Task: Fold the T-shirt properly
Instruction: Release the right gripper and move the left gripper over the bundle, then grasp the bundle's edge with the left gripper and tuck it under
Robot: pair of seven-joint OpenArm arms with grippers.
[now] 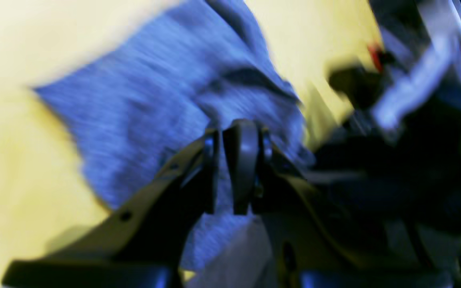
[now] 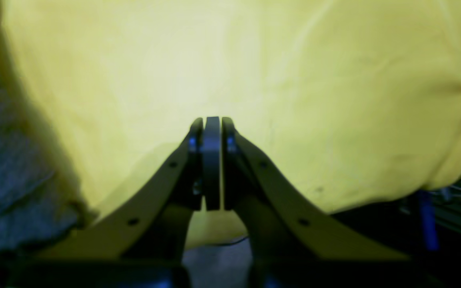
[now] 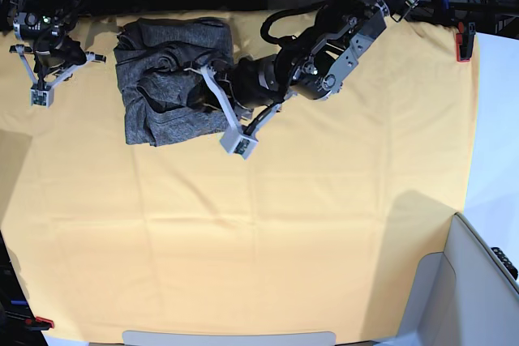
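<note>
The charcoal-grey T-shirt lies bunched in a rough rectangle at the far left of the yellow cloth. My left gripper reaches across it, its tip over the shirt. In the blurred left wrist view the left gripper has its jaws together over the T-shirt, and no cloth shows between them. My right gripper is shut and empty, left of the shirt. The right wrist view shows the right gripper over bare yellow cloth, with the T-shirt at the frame's left edge.
A red clamp holds the cloth at the far right edge, and another sits at the near left corner. A white bin stands at the near right. The left arm's body spans the far middle of the table.
</note>
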